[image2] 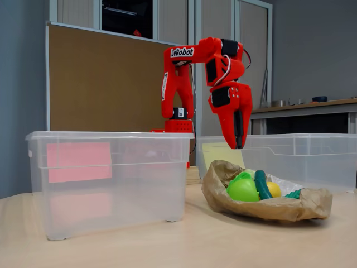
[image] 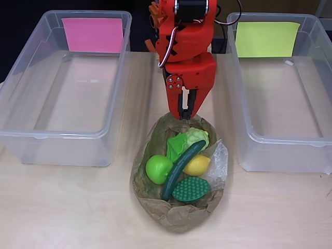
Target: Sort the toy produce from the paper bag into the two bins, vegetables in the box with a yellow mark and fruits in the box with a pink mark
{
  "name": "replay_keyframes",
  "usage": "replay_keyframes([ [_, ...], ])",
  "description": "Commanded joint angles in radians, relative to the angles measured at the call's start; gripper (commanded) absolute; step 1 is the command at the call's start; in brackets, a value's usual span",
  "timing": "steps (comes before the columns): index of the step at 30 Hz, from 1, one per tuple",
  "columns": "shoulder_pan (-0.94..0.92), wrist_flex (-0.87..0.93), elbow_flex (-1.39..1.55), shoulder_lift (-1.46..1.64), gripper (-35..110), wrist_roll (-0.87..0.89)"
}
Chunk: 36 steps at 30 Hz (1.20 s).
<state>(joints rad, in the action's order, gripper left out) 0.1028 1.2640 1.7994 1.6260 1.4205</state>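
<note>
Paper bag (image: 179, 212) under narrow-jawed gripper (image: 185, 113)

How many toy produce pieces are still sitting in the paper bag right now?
6 visible in the paper bag: green apple at left, cucumber diagonally across the middle, lemon at right, lettuce and pale green cauliflower-like piece at top, ridged green piece at bottom. More could be hidden underneath.

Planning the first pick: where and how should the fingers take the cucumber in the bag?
Grip the cucumber around its middle, coming straight down from above. It lies diagonally on top of the other produce in the open paper bag, long and thin, so close the fingers across its width.
</note>
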Motion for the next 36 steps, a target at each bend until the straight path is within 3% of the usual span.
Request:
replay_keyframes([
  [1, 0.035, 0.015, -0.058, -0.029, 8, 0.169],
  [9, 0.049, -0.002, -0.14, -0.147, 28, 0.199],
  [20, 0.081, 0.0, -0.247, -0.262, 27, 0.236],
  [36, 0.069, -0.055, -0.186, -0.357, 21, 0.216],
])
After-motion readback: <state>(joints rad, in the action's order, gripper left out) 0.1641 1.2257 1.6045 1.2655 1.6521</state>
